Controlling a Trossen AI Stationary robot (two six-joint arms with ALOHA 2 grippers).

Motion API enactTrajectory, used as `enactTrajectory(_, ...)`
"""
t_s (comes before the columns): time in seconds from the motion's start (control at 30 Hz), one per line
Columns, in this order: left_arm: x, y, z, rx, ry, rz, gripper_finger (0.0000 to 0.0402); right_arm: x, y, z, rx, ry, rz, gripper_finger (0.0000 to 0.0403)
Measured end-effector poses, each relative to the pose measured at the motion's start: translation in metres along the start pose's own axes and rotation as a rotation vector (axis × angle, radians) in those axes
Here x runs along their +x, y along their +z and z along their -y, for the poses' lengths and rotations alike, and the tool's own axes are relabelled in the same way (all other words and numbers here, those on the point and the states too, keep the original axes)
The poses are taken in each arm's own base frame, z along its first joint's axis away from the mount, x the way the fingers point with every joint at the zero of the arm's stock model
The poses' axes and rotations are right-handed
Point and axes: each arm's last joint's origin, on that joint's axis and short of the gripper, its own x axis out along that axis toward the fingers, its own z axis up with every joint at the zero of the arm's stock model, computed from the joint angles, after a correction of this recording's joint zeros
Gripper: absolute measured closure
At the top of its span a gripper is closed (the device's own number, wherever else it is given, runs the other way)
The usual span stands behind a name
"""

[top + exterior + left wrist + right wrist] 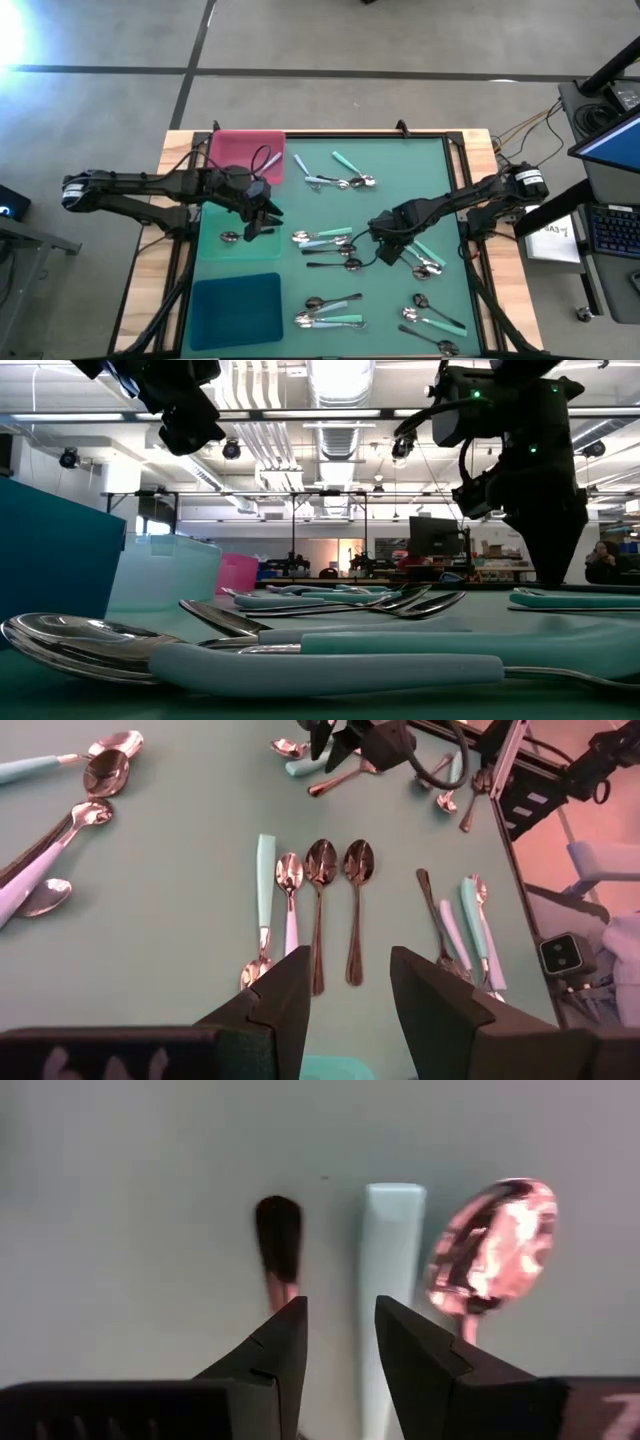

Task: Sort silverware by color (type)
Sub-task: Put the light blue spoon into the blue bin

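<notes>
Left gripper (pixel 262 222): mine, hanging over the mat's left part, at the right edge of the green tray (pixel 215 250); fingers (pixel 290 1005) apart, nothing between them.
Right gripper (pixel 385 250): mine, low over the mat's middle-right; fingers (pixel 285 1345) parted a little, empty, with a black handle (pixel 278 1240) and a mint handle (pixel 392 1250) just ahead, and a spoon bowl (pixel 490 1245) beside those.
Silverware (pixel 330 240): loose on the green mat (pixel 390 170) in small clusters, at the top centre, the middle, the bottom centre and the right side.
Pink tray (pixel 240 150): top left, one piece lying in it.
Green tray: one spoon (pixel 229 236) in it.
Blue tray (pixel 235 305): bottom left.
</notes>
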Motion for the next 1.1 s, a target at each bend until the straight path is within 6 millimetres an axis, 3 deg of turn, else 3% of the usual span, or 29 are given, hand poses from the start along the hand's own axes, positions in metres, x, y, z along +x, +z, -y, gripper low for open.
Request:
enactTrajectory(0.5,0.0007,-0.0018,-0.0006,-0.001,0.003,-0.010,0.0278,0.0018,-0.0007,0.0018,-0.013,0.006,0.019,0.0316)
enactTrajectory(1.1,0.0010,-0.0023,-0.0008,-0.002,0.003,-0.013,0.0278,0.0037,-0.0017,0.0048,-0.054,-0.030,0.034,0.0287)
